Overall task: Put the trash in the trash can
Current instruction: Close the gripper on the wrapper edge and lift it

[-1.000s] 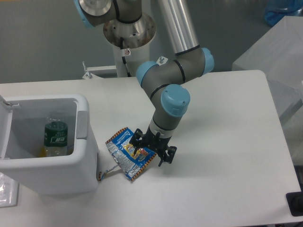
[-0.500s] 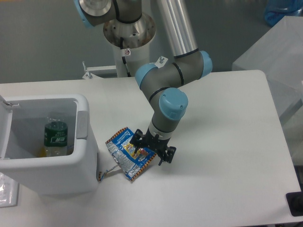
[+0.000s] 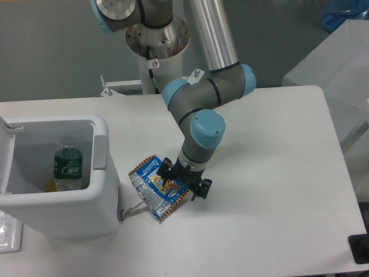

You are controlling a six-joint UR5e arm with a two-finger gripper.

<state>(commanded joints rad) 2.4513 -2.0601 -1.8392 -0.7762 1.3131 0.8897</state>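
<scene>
A crumpled blue snack wrapper (image 3: 151, 184) with silver edges lies flat on the white table, just right of the trash can. My gripper (image 3: 179, 186) points down over the wrapper's right edge, its black fingers spread apart, one finger over the wrapper and the other on the table to its right. The white boxy trash can (image 3: 98, 202) stands at the left with its lid swung open. Inside it stands a small clear bottle (image 3: 68, 168) with a green label.
The arm's base column (image 3: 155, 43) rises behind the table's far edge. A grey block (image 3: 334, 63) stands beyond the table's right corner. A black object (image 3: 358, 248) sits off the table's front right corner.
The arm and gripper have shifted slightly left, further over the wrapper. The wrapper and the bottle have not moved.
</scene>
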